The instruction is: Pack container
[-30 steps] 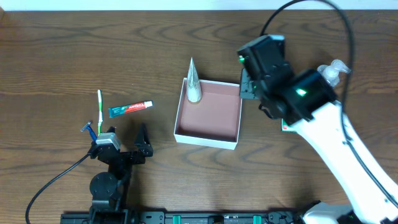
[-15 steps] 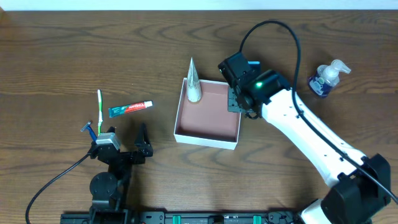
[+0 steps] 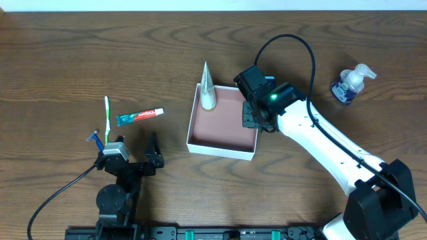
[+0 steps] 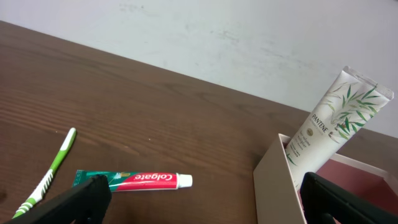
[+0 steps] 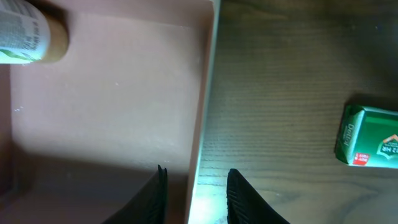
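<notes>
The container (image 3: 223, 128), a shallow square box with white walls and a pinkish-brown floor, sits mid-table. A white Pantene tube (image 3: 208, 88) stands leaning in its far left corner. My right gripper (image 3: 250, 117) is low over the container's right wall (image 5: 205, 93). Its jaws stand slightly apart above the wall, both fingers still higher than its rim. My left gripper (image 3: 130, 151) rests wide open near the front left and holds nothing (image 4: 205, 200). A toothpaste tube (image 4: 134, 180) lies just ahead of it.
A green toothbrush (image 3: 107, 113) and a blue-handled item (image 3: 95, 139) lie left of the toothpaste (image 3: 140, 117). A pump bottle (image 3: 348, 85) stands at the far right. A small green packet (image 5: 370, 137) lies on the table right of the container.
My right arm swung left and down from beside the container to hover above its right wall, which uncovered the pump bottle. The left arm stayed still.
</notes>
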Tool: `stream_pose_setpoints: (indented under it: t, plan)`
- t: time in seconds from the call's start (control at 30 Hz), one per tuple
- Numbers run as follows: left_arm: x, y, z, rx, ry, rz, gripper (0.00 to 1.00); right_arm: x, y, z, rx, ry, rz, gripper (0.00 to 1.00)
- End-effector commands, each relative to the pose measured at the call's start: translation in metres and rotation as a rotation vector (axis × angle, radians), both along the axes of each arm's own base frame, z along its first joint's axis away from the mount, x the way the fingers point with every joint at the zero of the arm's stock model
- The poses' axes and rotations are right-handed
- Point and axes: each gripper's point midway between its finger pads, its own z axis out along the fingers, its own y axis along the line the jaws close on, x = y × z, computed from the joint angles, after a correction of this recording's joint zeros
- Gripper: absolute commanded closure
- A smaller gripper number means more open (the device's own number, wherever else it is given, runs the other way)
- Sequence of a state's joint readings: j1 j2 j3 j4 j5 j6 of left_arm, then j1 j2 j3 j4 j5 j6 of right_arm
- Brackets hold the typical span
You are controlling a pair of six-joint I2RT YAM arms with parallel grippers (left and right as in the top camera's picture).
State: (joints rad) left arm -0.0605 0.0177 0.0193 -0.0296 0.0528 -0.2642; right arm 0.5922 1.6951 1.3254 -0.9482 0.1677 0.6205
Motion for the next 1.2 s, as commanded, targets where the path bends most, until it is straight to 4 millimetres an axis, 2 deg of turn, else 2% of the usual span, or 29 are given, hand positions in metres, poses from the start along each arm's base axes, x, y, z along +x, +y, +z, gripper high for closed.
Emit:
stream_pose_setpoints:
  t: [0.0, 0.33, 0.67, 1.0, 1.17]
  plan:
    - [-0.001, 0.001, -0.017, 0.012, 0.053, 0.004, 0.02, -0.001, -0.001, -0.005, 0.009, 0.009, -0.017, 0.71]
    - [-0.001, 0.001, -0.017, 0.012, 0.053, 0.004, 0.02, -0.010, -0.002, -0.023, 0.012, 0.042, -0.010, 0.72]
    - [-0.001, 0.001, -0.017, 0.012, 0.053, 0.004, 0.02, -0.010, -0.003, -0.024, 0.007, 0.043, -0.007, 0.85]
    - [-0.001, 0.001, -0.017, 0.012, 0.053, 0.004, 0.02, -0.011, -0.004, -0.024, 0.000, 0.046, 0.000, 0.88]
    - [-0.001, 0.001, -0.017, 0.012, 0.053, 0.004, 0.02, -0.011, -0.004, -0.024, -0.002, 0.048, 0.000, 0.85]
